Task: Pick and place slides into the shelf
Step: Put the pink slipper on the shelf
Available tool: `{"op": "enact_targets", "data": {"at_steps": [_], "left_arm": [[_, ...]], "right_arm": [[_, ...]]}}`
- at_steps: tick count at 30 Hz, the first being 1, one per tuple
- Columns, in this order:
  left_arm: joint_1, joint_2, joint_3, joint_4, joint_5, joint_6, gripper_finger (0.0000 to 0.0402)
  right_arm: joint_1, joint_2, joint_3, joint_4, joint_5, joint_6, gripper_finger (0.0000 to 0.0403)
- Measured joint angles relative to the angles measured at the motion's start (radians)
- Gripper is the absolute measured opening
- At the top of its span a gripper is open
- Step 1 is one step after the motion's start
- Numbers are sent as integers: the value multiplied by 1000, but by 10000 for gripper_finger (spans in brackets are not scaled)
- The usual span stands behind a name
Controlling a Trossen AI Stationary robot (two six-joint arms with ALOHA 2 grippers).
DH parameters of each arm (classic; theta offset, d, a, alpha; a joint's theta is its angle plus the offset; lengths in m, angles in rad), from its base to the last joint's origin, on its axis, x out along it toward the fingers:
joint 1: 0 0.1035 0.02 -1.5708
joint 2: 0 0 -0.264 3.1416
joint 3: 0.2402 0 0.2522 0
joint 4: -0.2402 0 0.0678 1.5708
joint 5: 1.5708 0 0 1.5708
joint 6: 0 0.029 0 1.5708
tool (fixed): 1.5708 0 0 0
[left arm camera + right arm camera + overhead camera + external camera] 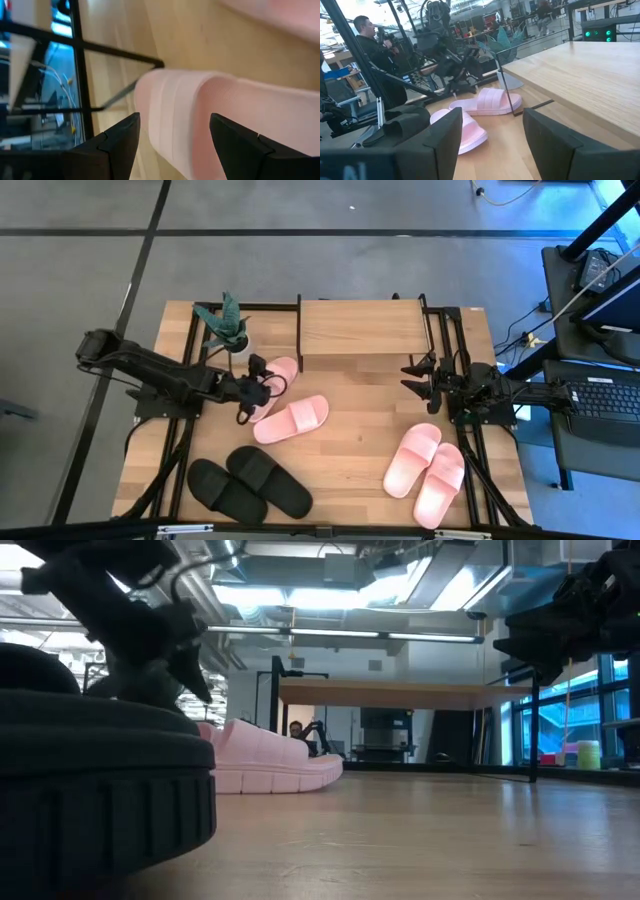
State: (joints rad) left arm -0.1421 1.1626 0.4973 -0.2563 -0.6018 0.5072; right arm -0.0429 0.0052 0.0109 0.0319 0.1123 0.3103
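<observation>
Wooden counter (pixel 350 450) under your two arms: the pink slide (pixel 275 383) nearest the shelf (pixel 361 327) lies with its long axis slanting toward the shelf's left post, its strap end directly ahead of your left claw (pixel 255 383), whose fingers (pixel 112 145) are spread but still short of it. Its mate (pixel 291 419) lies just beside, nearer you. Your right claw (pixel 418 377), also spread and empty, waits by the shelf's right side, well apart from this slide.
</observation>
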Motion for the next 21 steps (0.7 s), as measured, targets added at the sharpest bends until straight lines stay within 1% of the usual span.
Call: {"op": "enact_targets", "data": {"at_steps": [6,10,13,18,21], "left_arm": [[45,67,0,12,-5,0,233],[57,98,0,33,-65,0,223],[65,109,0,41,-76,1,203],[90,109,0,42,-11,-5,158],[99,109,0,41,-2,-7,126]], "right_arm": [[0,0,0,0,0,0,210],[0,0,0,0,0,-2,210],[0,0,0,0,0,-4,210],[0,0,0,0,0,-4,210],[0,0,0,0,0,-4,210]]}}
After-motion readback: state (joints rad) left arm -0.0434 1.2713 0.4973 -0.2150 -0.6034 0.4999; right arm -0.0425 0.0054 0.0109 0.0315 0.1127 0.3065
